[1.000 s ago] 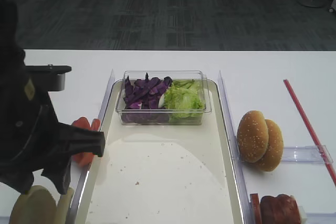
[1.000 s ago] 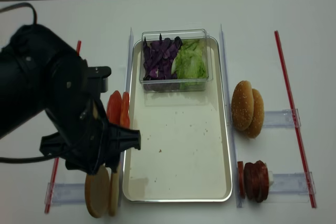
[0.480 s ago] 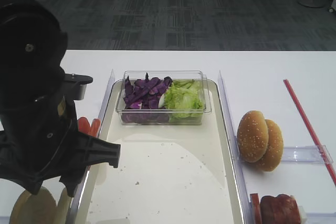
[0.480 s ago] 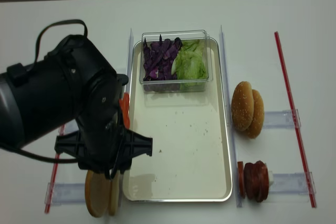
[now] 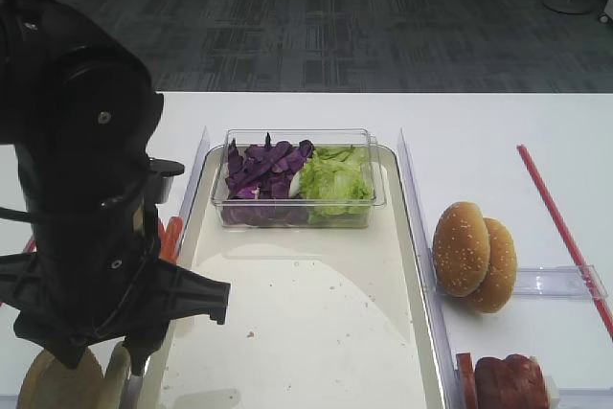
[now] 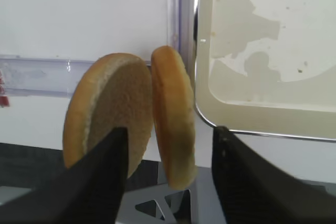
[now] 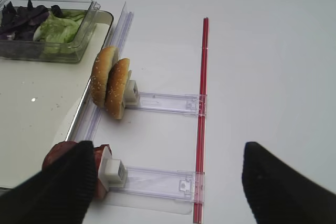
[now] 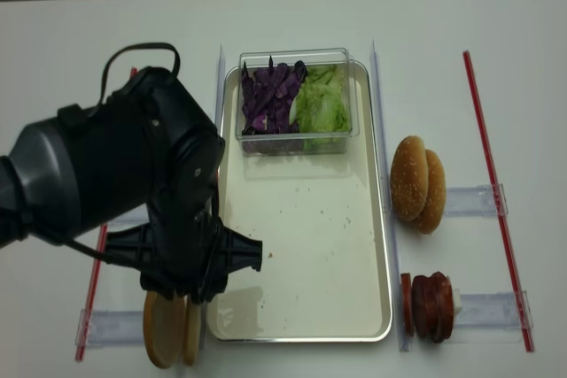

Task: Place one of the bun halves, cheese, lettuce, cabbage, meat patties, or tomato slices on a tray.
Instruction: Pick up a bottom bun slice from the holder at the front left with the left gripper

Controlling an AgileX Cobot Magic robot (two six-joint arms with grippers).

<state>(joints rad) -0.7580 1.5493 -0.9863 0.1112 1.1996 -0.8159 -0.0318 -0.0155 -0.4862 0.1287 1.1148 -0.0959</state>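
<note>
We see our black left gripper (image 6: pixel 168 177) spread wide, empty, above two flat tan bun halves (image 6: pixel 128 114) standing on edge just left of the long cream crumb-speckled tray (image 6: pixel 273 77). Right gripper is spread wide too, empty.

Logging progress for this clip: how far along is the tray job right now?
Nothing looks placed yet: the tray holds only the clear tub of cabbage and lettuce. In hand: the left gripper hangs open above the two upright bun halves, holding nothing. Left: grasping one and setting it on the tray.
</note>
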